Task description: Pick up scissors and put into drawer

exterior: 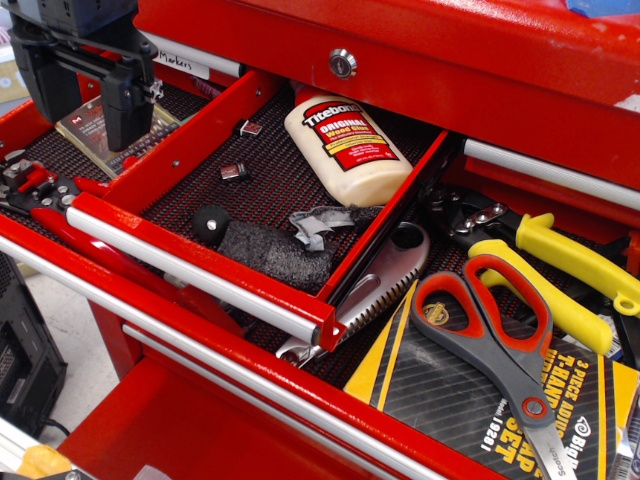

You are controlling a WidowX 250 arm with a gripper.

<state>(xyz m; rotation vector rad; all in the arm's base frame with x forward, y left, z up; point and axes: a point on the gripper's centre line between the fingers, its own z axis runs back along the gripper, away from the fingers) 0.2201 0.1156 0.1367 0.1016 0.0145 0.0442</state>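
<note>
observation.image, end effector (118, 100) upper left, pointing down, fingers parted, empty, scissors (497, 338) far right

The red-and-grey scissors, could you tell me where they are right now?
The red-and-grey scissors lie lower right on a black-and-yellow package, beside yellow-handled snips, outside the narrow red drawer.

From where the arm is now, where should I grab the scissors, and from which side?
Take the scissors from above, probably at the grey shank just behind the red pivot, jaws across it. They lie flat on the yellow-and-black package, so no side gets underneath; the yellow-handled snips crowd the loops. The gripper sits far left.
</note>
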